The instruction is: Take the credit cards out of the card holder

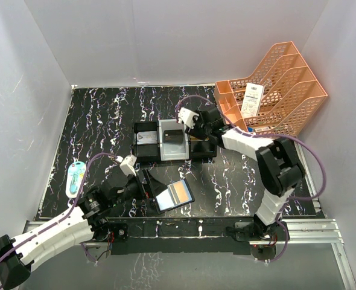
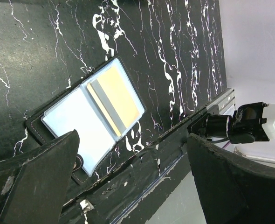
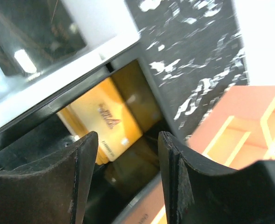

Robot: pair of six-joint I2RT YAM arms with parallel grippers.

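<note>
Card holder (image 1: 174, 195) open near front table (image 1: 105, 121) edge; left gripper (image 1: 146, 182) wide beside; right gripper (image 3: 127, 140) parted over black tray.

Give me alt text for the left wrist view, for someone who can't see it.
An open card holder lies flat on a black marbled table, a gold-orange card with a grey stripe in its right panel. The left gripper hovers close by, jaws wide apart and empty.

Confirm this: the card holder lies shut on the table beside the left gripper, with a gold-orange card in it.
Not shut. The card holder lies open on the table beside the left gripper, with a gold-orange card in it; the left wrist view shows both panels spread.
</note>
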